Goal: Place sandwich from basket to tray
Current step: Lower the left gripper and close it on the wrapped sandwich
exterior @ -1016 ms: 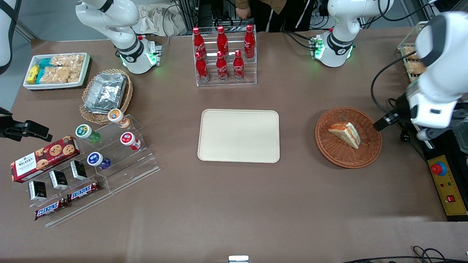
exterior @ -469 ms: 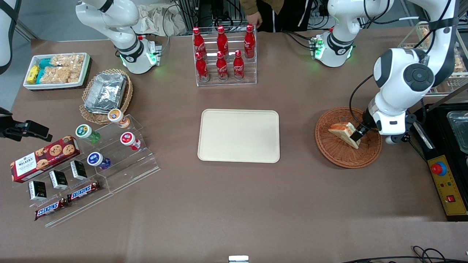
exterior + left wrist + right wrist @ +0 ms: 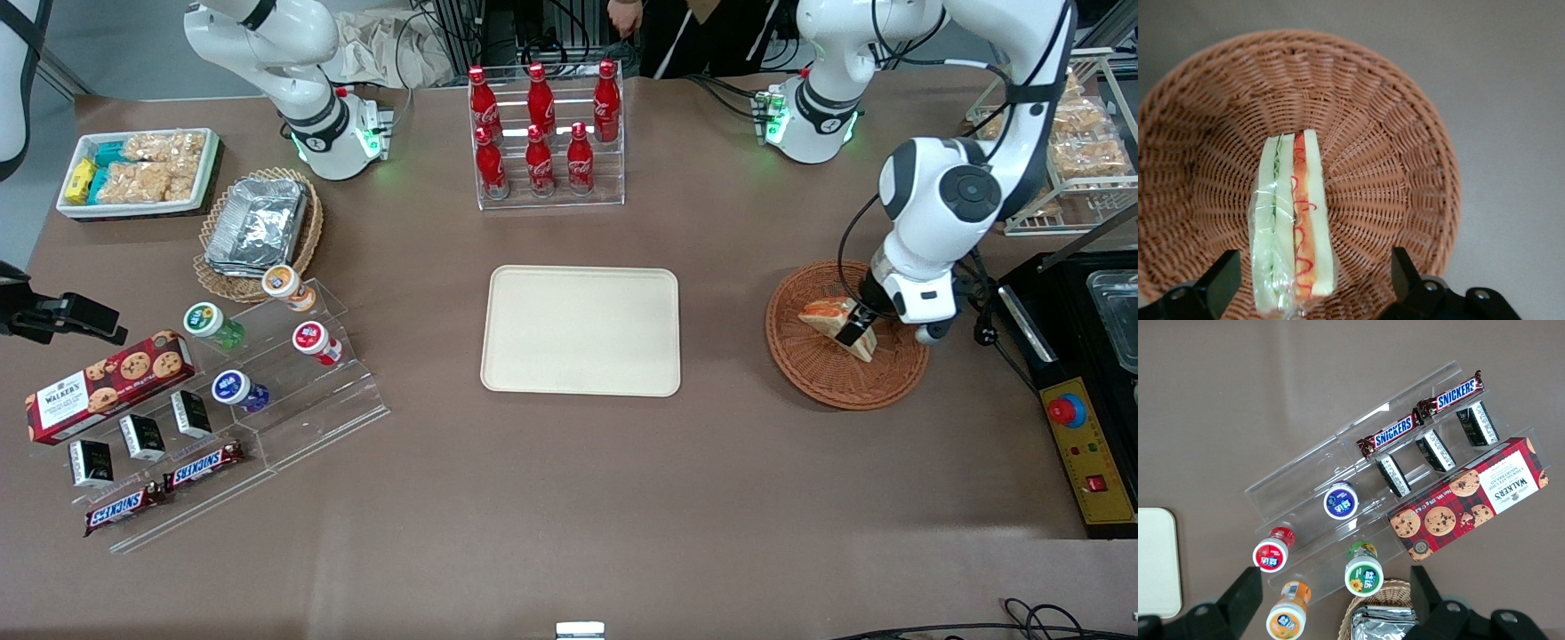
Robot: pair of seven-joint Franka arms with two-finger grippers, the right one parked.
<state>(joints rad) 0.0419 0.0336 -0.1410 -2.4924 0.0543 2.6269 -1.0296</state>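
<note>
The sandwich (image 3: 837,323) lies in the wicker basket (image 3: 846,334) at the right of the front frame, with bare brown counter (image 3: 722,338) between basket and cream tray (image 3: 581,331) at centre. Since half a second ago the gripper (image 3: 852,331) has come down over the sandwich. The wrist view shows its jaws spread wide, straddling the wrapped sandwich (image 3: 1293,223) without touching, holding nothing.

White arm (image 3: 942,204), black-fingered claw (image 3: 1313,287).
</note>
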